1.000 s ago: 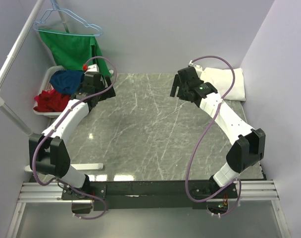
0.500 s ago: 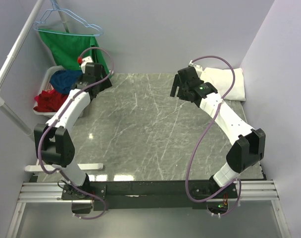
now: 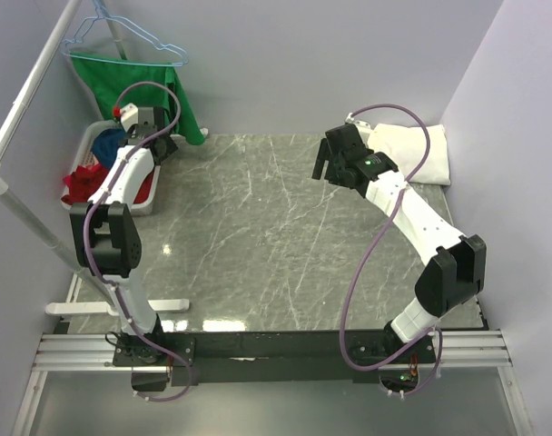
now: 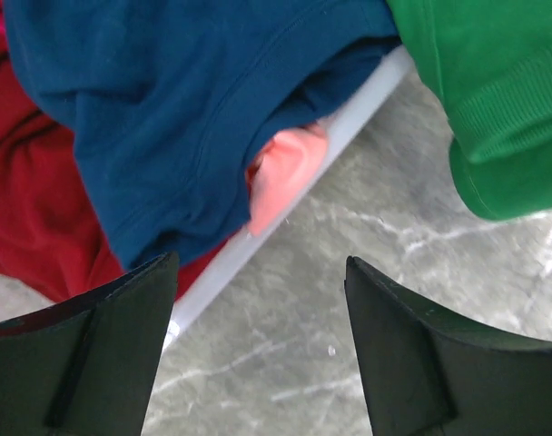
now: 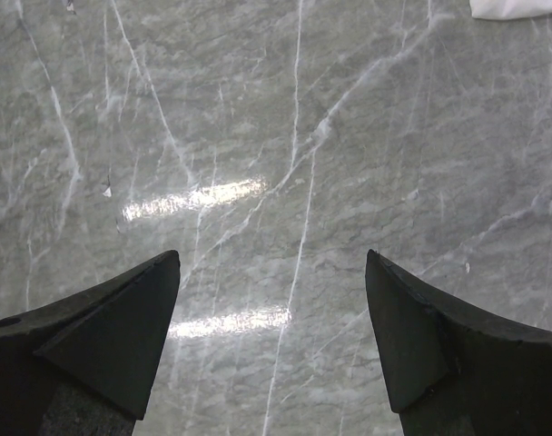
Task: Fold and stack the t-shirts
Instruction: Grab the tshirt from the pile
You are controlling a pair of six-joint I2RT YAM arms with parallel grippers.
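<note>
green garment (image 3: 135, 86) hanging from blue hanger (image 3: 173, 49) | red cloth (image 3: 81, 186) in white basket (image 3: 90, 138) | grey marble table (image 3: 285, 236)

Grey marble table (image 3: 258, 245), pale lilac walls (image 3: 303, 64)

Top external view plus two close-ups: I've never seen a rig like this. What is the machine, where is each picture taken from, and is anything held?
Two robot arms are bolted at the near edge of a grey marble table. The wide picture looks down from above and behind them. The close-ups come from a camera on each wrist, with its dark jaws at the bottom. The left gripper hangs open over the rim of a white basket at the far left, above a navy t-shirt and a red garment. A green cloth hangs behind. The right gripper is open over the marble. A white t-shirt lies folded at the far right. Nothing is held.
</note>
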